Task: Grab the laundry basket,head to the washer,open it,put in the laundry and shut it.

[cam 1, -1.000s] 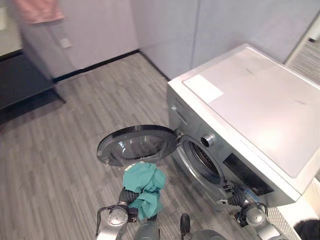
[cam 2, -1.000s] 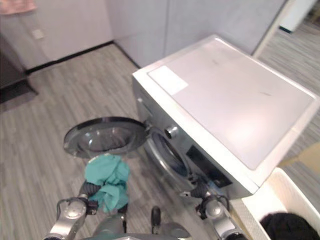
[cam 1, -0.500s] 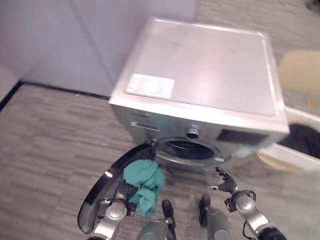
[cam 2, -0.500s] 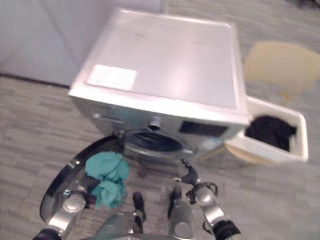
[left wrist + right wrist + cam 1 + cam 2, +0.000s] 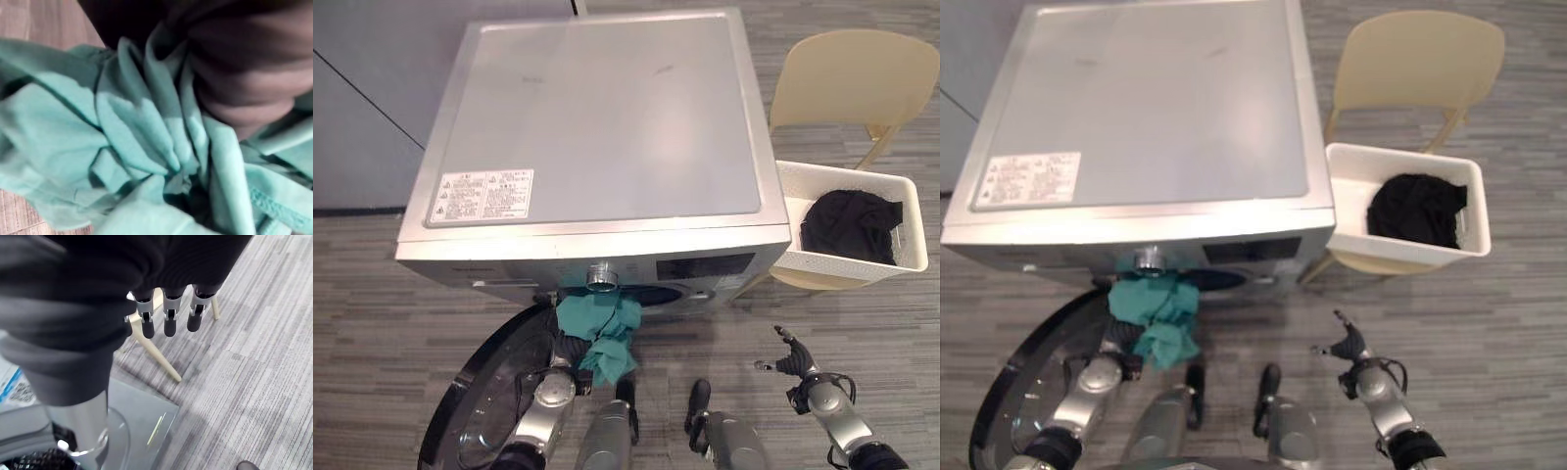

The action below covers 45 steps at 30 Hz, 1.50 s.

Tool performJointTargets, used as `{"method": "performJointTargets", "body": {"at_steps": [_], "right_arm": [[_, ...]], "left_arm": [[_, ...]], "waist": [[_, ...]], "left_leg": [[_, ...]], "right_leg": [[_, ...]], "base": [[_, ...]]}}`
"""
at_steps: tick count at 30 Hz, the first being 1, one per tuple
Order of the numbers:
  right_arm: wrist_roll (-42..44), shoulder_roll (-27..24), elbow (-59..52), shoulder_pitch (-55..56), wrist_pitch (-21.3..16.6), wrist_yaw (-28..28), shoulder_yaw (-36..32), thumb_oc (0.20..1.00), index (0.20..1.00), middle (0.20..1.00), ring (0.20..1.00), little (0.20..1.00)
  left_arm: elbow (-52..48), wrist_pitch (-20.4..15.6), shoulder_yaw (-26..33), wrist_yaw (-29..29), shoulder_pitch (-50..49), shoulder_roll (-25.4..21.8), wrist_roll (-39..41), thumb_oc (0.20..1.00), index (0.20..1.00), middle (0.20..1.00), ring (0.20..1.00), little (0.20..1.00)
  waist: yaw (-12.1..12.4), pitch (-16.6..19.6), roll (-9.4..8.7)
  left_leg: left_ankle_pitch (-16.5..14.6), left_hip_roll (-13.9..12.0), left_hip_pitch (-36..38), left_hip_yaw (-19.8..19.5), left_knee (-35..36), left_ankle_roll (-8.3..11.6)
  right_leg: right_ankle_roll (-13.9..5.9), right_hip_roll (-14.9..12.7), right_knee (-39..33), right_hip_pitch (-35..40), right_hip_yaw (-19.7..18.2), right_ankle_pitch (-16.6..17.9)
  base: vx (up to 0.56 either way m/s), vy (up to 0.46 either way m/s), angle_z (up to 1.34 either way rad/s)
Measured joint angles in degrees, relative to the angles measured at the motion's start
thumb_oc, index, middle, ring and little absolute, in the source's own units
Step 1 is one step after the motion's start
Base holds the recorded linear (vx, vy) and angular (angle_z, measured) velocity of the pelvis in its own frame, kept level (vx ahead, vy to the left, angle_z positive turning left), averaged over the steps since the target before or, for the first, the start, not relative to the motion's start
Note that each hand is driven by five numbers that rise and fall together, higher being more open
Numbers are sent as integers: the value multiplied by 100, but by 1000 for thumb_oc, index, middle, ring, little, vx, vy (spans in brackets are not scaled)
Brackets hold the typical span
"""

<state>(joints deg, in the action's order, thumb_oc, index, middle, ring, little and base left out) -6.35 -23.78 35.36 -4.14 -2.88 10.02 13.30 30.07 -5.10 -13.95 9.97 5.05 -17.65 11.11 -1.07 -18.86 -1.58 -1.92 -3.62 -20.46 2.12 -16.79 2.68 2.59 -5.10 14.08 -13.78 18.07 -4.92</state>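
While the washing machine [image 5: 597, 137] stands with its round door [image 5: 494, 392] swung open and down toward the robot's left, the left hand [image 5: 570, 350] holds a bunched teal garment [image 5: 599, 331] just in front of the drum opening [image 5: 1219, 281], right below the silver control knob [image 5: 602, 276]. In the left wrist view the teal cloth [image 5: 122, 147] is crumpled in folds against the hand's dark ribbed cover, and the fingers themselves are buried in the fabric, so how they close round it cannot be told; the garment hangs from the hand clear of the floor. A white label [image 5: 481, 196] sits on the near left corner of the washer's flat grey top.

To the right of the machine a white laundry basket [image 5: 1474, 211] rests on the seat of a chair, touching or just beside the washer's side panel, with a black garment [image 5: 1417, 209] heaped inside it. The chair's pale yellow back [image 5: 1415, 59] stands right behind the basket.

The right hand [image 5: 1349, 345] is low on the robot's right, above the grey plank floor [image 5: 901, 323] and well apart from both the washer and the basket. Its fingers [image 5: 168, 323] are spread and relaxed, holding nothing, with the chair's pale leg [image 5: 156, 355] showing past them in the right wrist view.
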Motion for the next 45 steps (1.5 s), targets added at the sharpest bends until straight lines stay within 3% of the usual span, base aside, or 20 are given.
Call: {"method": "performJointTargets", "body": {"at_steps": [1,2,5,7,12,15,17,19,22,23,24,26,30,34,40,42,44,45], "right_arm": [[38,-36,31,-205,7,93,49,1000,1000,1000,1000,1000],[86,39,118,-441,17,185,43,1000,1000,1000,1000,1000],[229,170,82,-489,20,254,48,1000,1000,1000,1000,1000],[294,359,-95,-587,16,317,62,1000,1000,1000,1000,1000],[456,241,-893,-651,-151,604,56,1000,1000,1000,1000,1000],[530,160,-1348,-1031,-338,644,29,1000,1000,1000,1000,1000],[533,98,-1558,-1210,-479,635,69,1000,1000,1000,1000,1000],[535,93,-1432,-1298,-475,639,95,1000,1000,1000,1000,1000],[537,-177,-1708,-1205,-613,618,242,1000,1000,1000,1000,1000],[538,-283,-1732,-1216,-649,617,174,1000,1000,1000,1000,1000],[546,-327,-1738,-1209,-674,597,184,1000,1000,1000,1000,1000],[578,-331,-1754,-1224,-720,577,185,1000,1000,1000,1000,1000],[758,-622,-1898,-1235,-884,406,93,1000,1000,1000,1000,1000],[896,-709,-1893,-1239,-885,343,30,1000,1000,1000,1000,1000],[881,-671,-1680,-1317,-818,121,62,1000,1000,1000,1000,1000],[881,-672,-1467,-1356,-756,121,27,1000,1000,1000,1000,1000],[882,-589,-1305,-1383,-616,118,32,1000,1000,1000,1000,1000],[883,-364,-1129,-1136,-585,134,34,1000,1000,1000,1000,1000]], "left_arm": [[-23,-7,12,134,164,-51,4,200,200,200,200,200],[-13,0,35,271,487,-152,7,200,200,200,200,200],[-54,-18,31,492,1115,-149,8,200,200,200,200,200],[-139,-32,43,692,1596,-206,9,200,200,200,200,200],[-587,-34,-57,1214,2046,-506,-18,200,200,200,200,200],[-585,-56,-220,1572,3193,-1088,-88,200,200,200,200,200],[14,-2,-463,1763,4304,-1644,-143,200,200,200,200,200],[212,15,-363,1950,4836,-1878,-292,200,200,200,200,200],[774,31,-1028,2163,5841,-2610,-338,200,200,200,200,200],[818,15,-980,2372,6315,-2776,-407,200,200,200,200,200],[987,10,-1193,2483,6556,-2851,-516,291,291,291,291,291],[1188,17,-1397,2548,6807,-2965,-526,1000,1000,1000,1000,1000],[1751,19,-2152,2478,7490,-3254,-592,1000,1000,1000,1000,1000],[1816,20,-2169,2060,7460,-3258,-645,1000,1000,1000,1000,1000],[1741,18,-2059,1172,6535,-3026,-729,1000,1000,1000,1000,1000],[1334,15,-1536,938,5574,-2695,-729,1000,1000,1000,1000,1000],[712,10,-891,844,4353,-2301,-736,1000,1000,1000,1000,1000],[498,12,-554,816,3134,-1819,-728,1000,1000,1000,1000,1000]], "waist": [[-2,-140,-9],[-58,-492,-105],[-58,-900,-283],[-64,-1249,-353],[-79,-1251,-397],[-299,-1261,-403],[-390,-1278,-384],[-593,-1303,-374],[-692,-1301,-353],[-701,-1303,-338],[-697,-1304,-330],[-689,-1302,-322],[-692,-1300,-304],[-671,-1299,-302],[-623,-1277,-210],[-556,-1121,-29],[-458,-1107,14],[-402,-514,33]], "left_leg": [[50,3,-330,143,-175,-101],[-229,47,-616,353,-433,-211],[-224,167,-1176,390,-852,-235],[-339,223,-1670,409,-1265,-350],[-856,144,-2748,541,-2525,-442],[-1221,-147,-3871,656,-3808,-543],[-1532,-370,-4542,655,-4606,-612],[-1556,-399,-4755,675,-4812,-598],[-1739,-594,-5175,607,-5353,-613],[-1738,-595,-5359,624,-5458,-611],[-1724,-623,-5400,629,-5503,-632],[-1740,-700,-5463,579,-5571,-608],[-1736,-733,-5665,522,-5637,-599],[-1712,-735,-5658,519,-5625,-544],[-1700,-684,-5310,521,-5419,-524],[-1631,-625,-5053,532,-5029,-530],[-1467,-532,-4507,564,-4466,-472],[-1330,-471,-4311,574,-3913,-392]], "right_leg": [[20,-23,616,-536,-135,-180],[-92,-166,1522,-1145,-311,-651],[-135,-405,2099,-1753,-388,-760],[-136,-514,2576,-2242,-446,-886],[-75,-689,3757,-3343,-751,-1337],[-32,-694,4749,-4538,-915,-1443],[48,-615,5387,-5180,-985,-1607],[7,-614,5582,-5418,-1052,-1583],[77,-472,6008,-5805,-1081,-1709],[74,-489,6124,-6038,-1122,-1707],[86,-455,6177,-6095,-1147,-1713],[100,-400,6190,-6129,-1101,-1720],[146,-364,6255,-6316,-1063,-1700],[176,-368,6256,-6311,-1045,-1713],[191,-403,6093,-5962,-1021,-1722],[180,-395,5736,-5705,-1001,-1692],[136,-405,5266,-5202,-970,-1584],[127,-395,4804,-5020,-886,-1569]], "base": [[-207,91,-63],[-200,41,-38],[-153,-3,9],[-158,-16,18],[-132,6,-2],[-88,20,-8],[-15,17,-37],[-22,5,-19],[1,8,-21],[-4,9,-14],[-8,-1,-10],[1,3,-11],[-3,1,-1],[0,0,0],[-1,1,1],[-9,6,8],[-4,8,14],[19,31,22]]}}
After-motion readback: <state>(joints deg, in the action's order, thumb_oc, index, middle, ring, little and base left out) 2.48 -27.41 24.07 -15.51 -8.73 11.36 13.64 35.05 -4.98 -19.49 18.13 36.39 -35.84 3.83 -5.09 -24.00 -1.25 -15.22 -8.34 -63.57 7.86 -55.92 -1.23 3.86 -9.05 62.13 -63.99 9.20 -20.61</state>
